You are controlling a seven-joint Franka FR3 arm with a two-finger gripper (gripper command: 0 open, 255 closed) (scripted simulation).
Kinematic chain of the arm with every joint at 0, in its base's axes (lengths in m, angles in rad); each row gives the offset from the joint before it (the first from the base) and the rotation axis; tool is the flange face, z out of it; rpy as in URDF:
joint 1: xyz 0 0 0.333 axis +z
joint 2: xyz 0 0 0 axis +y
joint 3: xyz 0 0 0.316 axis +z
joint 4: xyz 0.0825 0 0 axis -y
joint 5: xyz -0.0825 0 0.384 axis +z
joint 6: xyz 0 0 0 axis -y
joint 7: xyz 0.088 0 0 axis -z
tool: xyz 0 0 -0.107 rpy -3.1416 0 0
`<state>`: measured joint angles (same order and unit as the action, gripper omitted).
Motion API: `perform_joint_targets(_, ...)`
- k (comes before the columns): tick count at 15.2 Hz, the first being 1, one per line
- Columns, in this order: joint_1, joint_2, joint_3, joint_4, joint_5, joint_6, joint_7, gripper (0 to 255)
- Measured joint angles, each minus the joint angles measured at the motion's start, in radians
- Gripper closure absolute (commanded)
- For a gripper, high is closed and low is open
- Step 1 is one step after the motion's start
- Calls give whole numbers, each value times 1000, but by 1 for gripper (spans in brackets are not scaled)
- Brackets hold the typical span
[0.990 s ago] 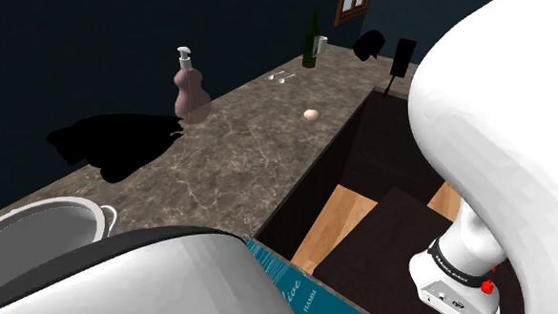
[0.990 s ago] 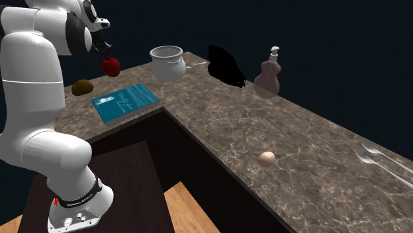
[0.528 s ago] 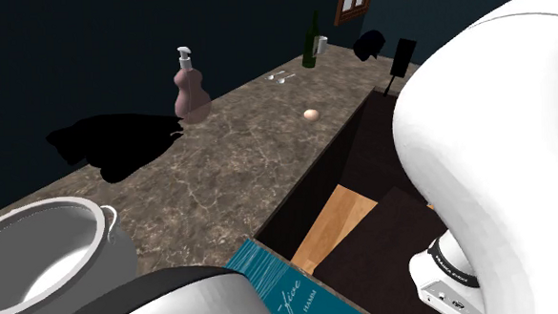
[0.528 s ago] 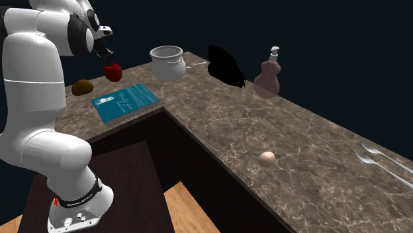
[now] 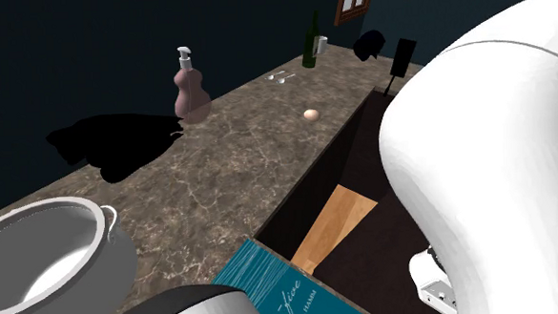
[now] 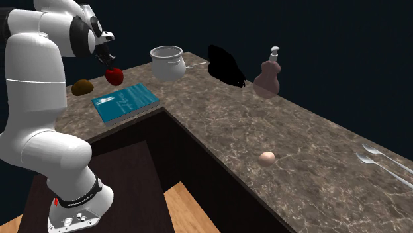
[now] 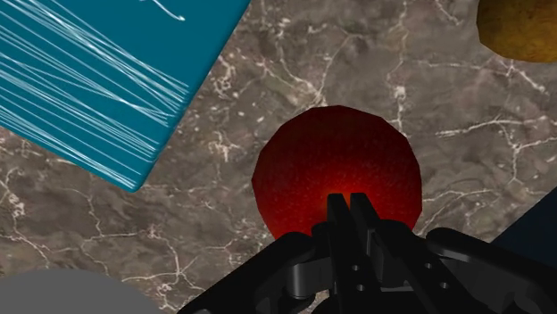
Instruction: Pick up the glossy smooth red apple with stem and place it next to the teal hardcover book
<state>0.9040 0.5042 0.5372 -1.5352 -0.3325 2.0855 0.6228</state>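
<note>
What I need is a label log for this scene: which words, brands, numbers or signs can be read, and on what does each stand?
teal book cover: white script, partly cut off, ending roughly "ty-five"; the small capitals under it are too small to read.
black band around the robot's base: white lettering, too small to read.
Nothing else carries legible text.

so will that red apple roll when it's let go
Probably: the apple looks round and smooth, so it may roll on the flat counter. The tool seems to pinch just its top, so it could swing.
</note>
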Motion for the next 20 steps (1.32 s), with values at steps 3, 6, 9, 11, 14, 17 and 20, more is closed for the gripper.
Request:
perform_joint_targets(3,0,1,0,0,0,1,0,255)
perform_joint_targets(6,0,1,0,0,-1,1,0,0)
perform_joint_targets(9,0,1,0,0,-1,1,0,0)
perform_joint_targets(11,0,-4,2,11,3,-13,-4,0)
perform_joint_targets(14,-7,-47,16,27,27,-68,-13,0)
perform_joint_targets(17,-8,-53,18,45,32,-91,-19,0)
perform_joint_targets(20,-7,-52,18,50,32,-94,-20,0)
